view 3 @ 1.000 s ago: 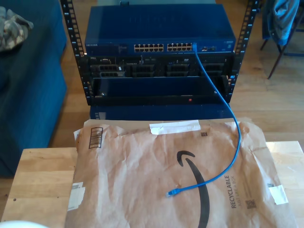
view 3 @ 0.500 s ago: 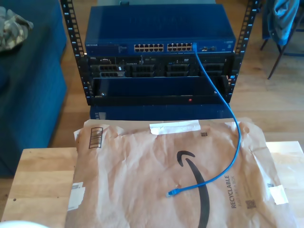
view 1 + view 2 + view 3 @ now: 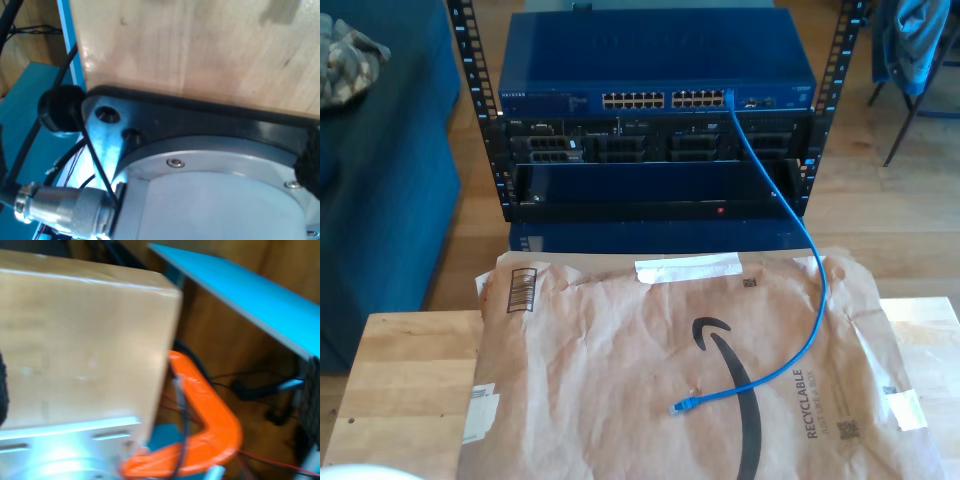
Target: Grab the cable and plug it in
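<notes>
A: Entry, exterior view. The thin bright blue network cable (image 3: 809, 250) has one end seated in a port at the right end of the upper port row of the blue rack-mounted network switch (image 3: 657, 62), upper centre of the frame; it drops down the rack face, curves over the right part of the crumpled brown paper mailer (image 3: 690, 370), and ends in a free blue plug (image 3: 681, 406) lying on the paper, lower centre.

B: Support surface?

A: Light wooden table (image 3: 405, 380) under the mailer; bare wood visible lower left and right edge; dark blue upholstery at far left.

B: Gripper states?

A: Cannot tell for either; my first gripper's wrist view looks at pale wood (image 3: 200, 50), a black mounting plate (image 3: 200, 120) and a metal connector (image 3: 65, 207); my second gripper's wrist view, blurred, gives a wooden block (image 3: 80, 340), an orange curved plastic piece (image 3: 205, 430) and a light blue panel (image 3: 240, 295); no fingers visible.
</notes>
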Action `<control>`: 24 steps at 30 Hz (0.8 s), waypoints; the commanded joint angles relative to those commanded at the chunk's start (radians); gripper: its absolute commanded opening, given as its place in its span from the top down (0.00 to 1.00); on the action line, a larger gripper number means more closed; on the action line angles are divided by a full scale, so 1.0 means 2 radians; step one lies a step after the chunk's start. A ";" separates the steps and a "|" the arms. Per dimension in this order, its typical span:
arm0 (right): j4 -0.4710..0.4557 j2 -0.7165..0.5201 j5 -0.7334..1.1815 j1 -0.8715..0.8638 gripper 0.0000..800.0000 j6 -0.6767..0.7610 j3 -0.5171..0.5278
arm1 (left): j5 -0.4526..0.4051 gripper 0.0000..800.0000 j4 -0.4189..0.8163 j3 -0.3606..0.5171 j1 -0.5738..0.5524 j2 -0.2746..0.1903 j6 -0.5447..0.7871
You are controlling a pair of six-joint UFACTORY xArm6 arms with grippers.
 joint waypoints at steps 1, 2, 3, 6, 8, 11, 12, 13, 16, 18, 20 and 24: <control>0.004 -0.002 0.000 0.001 0.00 -0.001 0.007 | 0.000 0.00 0.000 0.000 0.000 0.000 0.000; 0.004 -0.005 0.000 0.002 0.00 -0.002 0.013 | 0.000 0.00 0.000 0.000 0.000 0.000 0.000; 0.005 -0.012 0.000 0.002 0.00 -0.005 0.016 | 0.000 0.00 0.000 0.000 0.000 0.000 0.000; 0.002 -0.026 -0.004 0.000 0.00 -0.012 0.044 | 0.000 0.00 0.000 0.000 0.001 0.000 0.000; 0.002 -0.025 -0.012 -0.002 0.00 -0.025 0.050 | 0.000 0.00 0.000 0.000 0.000 0.000 0.000; 0.002 -0.022 -0.057 -0.014 0.00 -0.031 0.078 | 0.000 0.00 0.000 0.000 0.000 0.000 0.000; 0.002 -0.021 -0.081 -0.018 0.00 -0.031 0.091 | 0.000 0.00 0.000 0.000 0.000 0.000 0.000; 0.002 -0.020 -0.105 -0.022 0.00 -0.029 0.104 | 0.000 0.00 0.000 0.000 0.000 0.000 0.000; 0.002 -0.021 -0.150 -0.028 0.00 -0.028 0.124 | 0.000 0.00 0.000 0.000 0.000 0.000 0.000; 0.001 -0.022 -0.150 -0.028 0.00 -0.028 0.127 | 0.000 0.00 0.000 0.000 0.000 0.000 -0.001; 0.001 -0.022 -0.150 -0.028 0.00 -0.028 0.127 | 0.000 0.00 0.000 0.000 0.000 0.000 0.000; 0.001 -0.022 -0.150 -0.028 0.00 -0.028 0.127 | 0.000 0.00 0.000 0.000 0.001 0.000 0.000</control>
